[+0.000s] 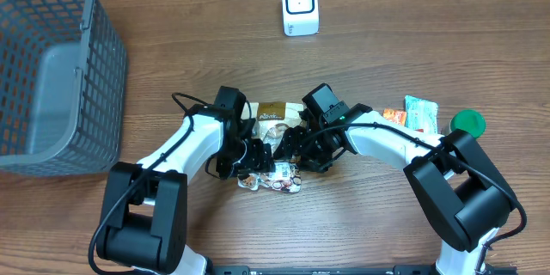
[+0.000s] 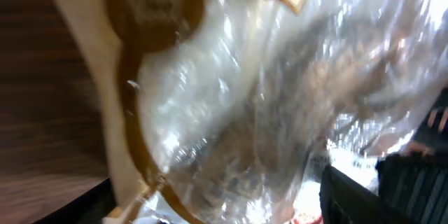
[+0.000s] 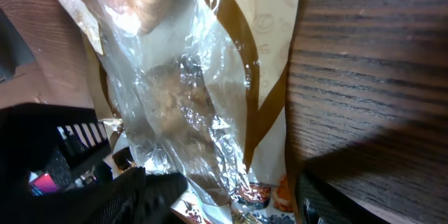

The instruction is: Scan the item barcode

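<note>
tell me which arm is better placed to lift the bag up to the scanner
Probably the right. The right gripper straddles the snack bag with jaws spread and sits almost in line with the scanner; the left gripper is farther aside, its grip unclear.

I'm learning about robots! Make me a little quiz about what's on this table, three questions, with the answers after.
1. True or false: the white scanner is touching the snack bag.
2. What stands beside the left arm? A) a grey mesh basket B) a red bucket C) a cardboard box
3. Fill in: the round lid near the right arm is coloured ____.
Key: 1 false, they are well apart; 2 A; 3 green.
</note>
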